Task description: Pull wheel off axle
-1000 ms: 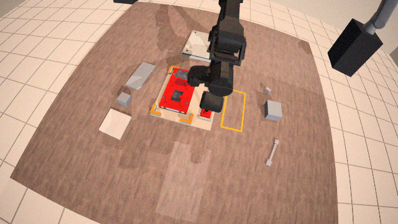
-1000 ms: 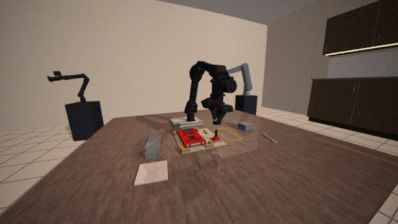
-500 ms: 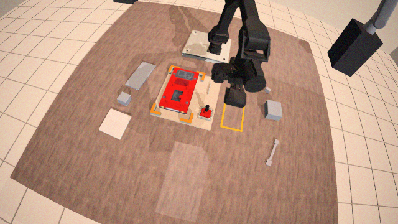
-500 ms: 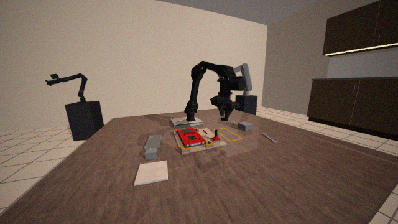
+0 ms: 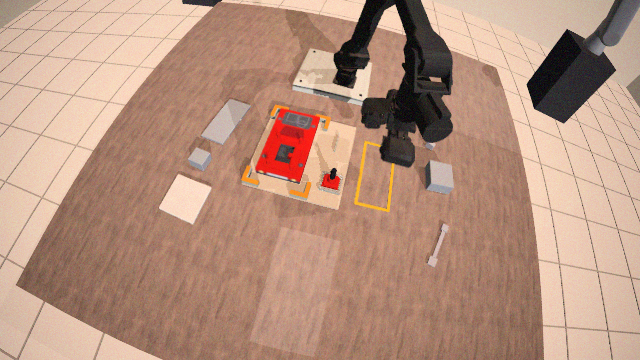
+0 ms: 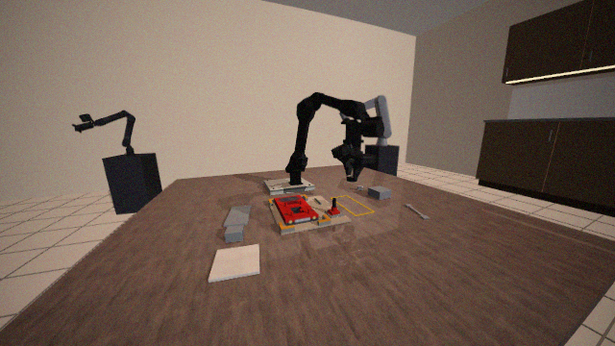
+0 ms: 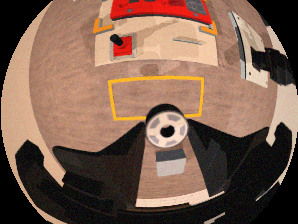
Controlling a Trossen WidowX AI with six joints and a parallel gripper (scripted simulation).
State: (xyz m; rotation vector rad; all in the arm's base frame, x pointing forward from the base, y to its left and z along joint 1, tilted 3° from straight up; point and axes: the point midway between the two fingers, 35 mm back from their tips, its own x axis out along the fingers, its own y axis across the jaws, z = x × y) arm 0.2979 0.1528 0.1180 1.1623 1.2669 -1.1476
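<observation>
My gripper (image 5: pixel 397 153) (image 6: pixel 353 176) (image 7: pixel 165 124) is shut on the wheel (image 7: pixel 165 124), a pale disc with a dark tyre, shown end-on in the wrist view. It holds the wheel in the air over the far right corner of the yellow marked area (image 5: pixel 357 180) (image 6: pixel 363 214) (image 7: pixel 156 79). The top and exterior views do not show the wheel; the gripper hides it. The upright black axle on its red base (image 5: pixel 331 179) (image 6: pixel 332 208) (image 7: pixel 120 44) stands bare on the tan board (image 5: pixel 345 145), left of the marked area.
A red car body (image 5: pixel 287 145) lies on the tan board. A grey block (image 5: pixel 439 176) sits right of the marked area, and a thin grey bar (image 5: pixel 438 245) lies nearer the front. A grey slab (image 5: pixel 226 121), a small cube (image 5: pixel 199 158) and a white plate (image 5: pixel 185 198) lie left.
</observation>
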